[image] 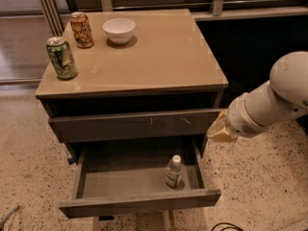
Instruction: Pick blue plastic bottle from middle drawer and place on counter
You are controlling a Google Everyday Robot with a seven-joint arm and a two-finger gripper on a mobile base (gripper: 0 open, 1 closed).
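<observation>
The blue plastic bottle stands upright in the pulled-out middle drawer, near its right front corner; it is clear, with a white cap and a dark label. My gripper, tan-tipped on a white arm, hangs to the right of the cabinet. It is level with the upper drawer front, above and to the right of the bottle, and not touching it. The glossy tan counter tops the cabinet.
On the counter's back left stand a green can, an orange can and a white bowl. The shut upper drawer front with pale scratches overhangs the open drawer. Speckled floor surrounds the cabinet, and a dark wall is to the right.
</observation>
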